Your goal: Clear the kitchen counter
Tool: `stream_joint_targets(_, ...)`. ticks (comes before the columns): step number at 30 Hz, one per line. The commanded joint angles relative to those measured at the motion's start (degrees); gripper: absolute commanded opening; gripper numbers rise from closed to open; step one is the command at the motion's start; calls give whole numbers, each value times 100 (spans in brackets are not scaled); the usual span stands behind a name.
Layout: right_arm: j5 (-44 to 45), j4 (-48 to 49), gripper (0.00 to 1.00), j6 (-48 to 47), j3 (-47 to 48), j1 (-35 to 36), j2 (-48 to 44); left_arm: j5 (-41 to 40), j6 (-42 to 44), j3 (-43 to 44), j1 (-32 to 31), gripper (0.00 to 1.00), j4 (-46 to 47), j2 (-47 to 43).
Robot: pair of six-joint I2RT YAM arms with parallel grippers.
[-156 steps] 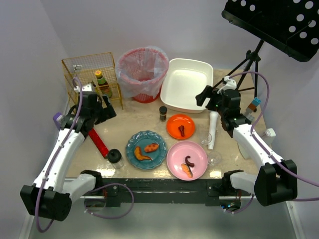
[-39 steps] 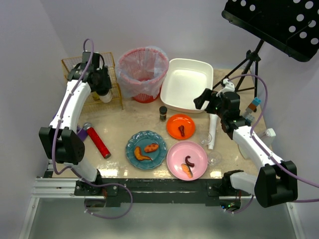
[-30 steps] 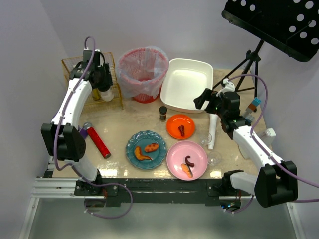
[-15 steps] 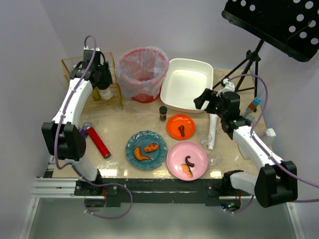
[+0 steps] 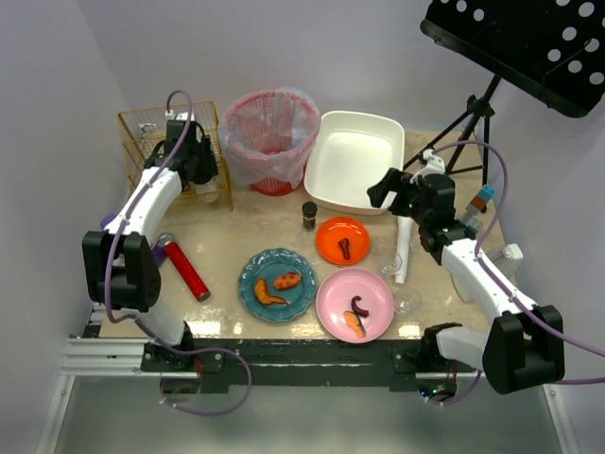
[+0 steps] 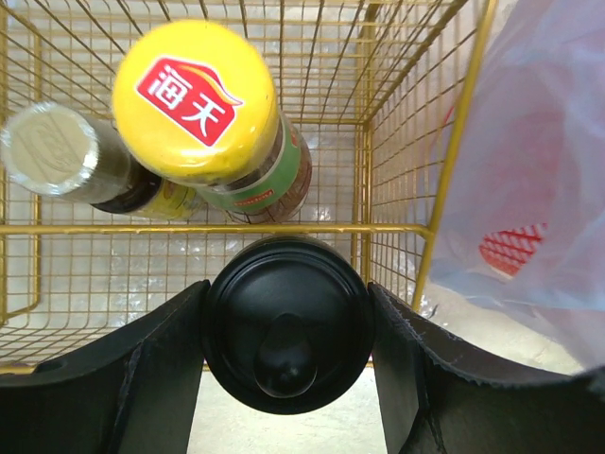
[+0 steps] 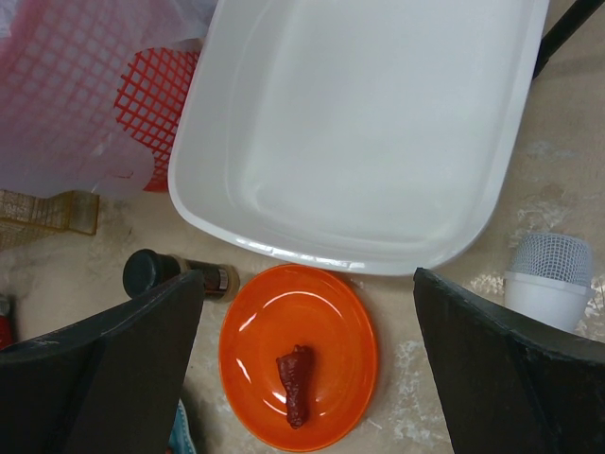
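I am watching a robot lab dressed up as a kitchen: a stone-patterned tabletop [image 5: 255, 222] boxed in by bare white walls [image 5: 359, 57], with plates [image 5: 336, 293] and a wire rack [image 5: 168, 107] on it. A tripod [image 5: 470, 121] and a metal frame [image 5: 104, 355] stand alongside.

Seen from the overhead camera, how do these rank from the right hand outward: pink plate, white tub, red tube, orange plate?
From the right hand:
1. white tub, right beside it, at the back.
2. orange plate, just nearer the front.
3. pink plate, by the front edge.
4. red tube, far left.
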Motion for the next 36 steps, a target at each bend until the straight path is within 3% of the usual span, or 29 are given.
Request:
stream_joint_targets(1, -28, 40, 97, -51, 200, -15, -7, -2, -61, -310, 38, 0, 83, -180)
stream_joint_targets(8, -2, -4, 97, -51, 183, -15, -86, 86, -61, -442, 38, 0, 92, 119)
stream_joint_targets(10, 25, -21, 97, -50, 174, -15, -121, 112, -61, -398, 38, 5, 57, 128)
stream_joint_targets(11, 25, -39, 97, -51, 165, -15, -130, 129, -69, -389, 38, 12, 39, 128)
stream_joint_targets(12, 33, -48, 97, -33, 165, -15, -139, 138, -78, -355, 38, 29, 13, 137)
stream_joint_targets(15, 33, -56, 97, -42, 156, -15, -165, 147, -113, -249, 38, 54, -31, 120)
stream_joint_targets(19, 51, -91, 97, -24, 156, -15, -209, 191, -114, -82, 38, 71, -110, 67)
stream_joint_targets(28, 60, -118, 97, -15, 148, -15, -271, 218, -105, 50, 38, 79, -277, -161)
stream_joint_targets(36, 51, -118, 97, -7, 130, -15, -262, 95, -52, 401, 30, 78, -453, -373)
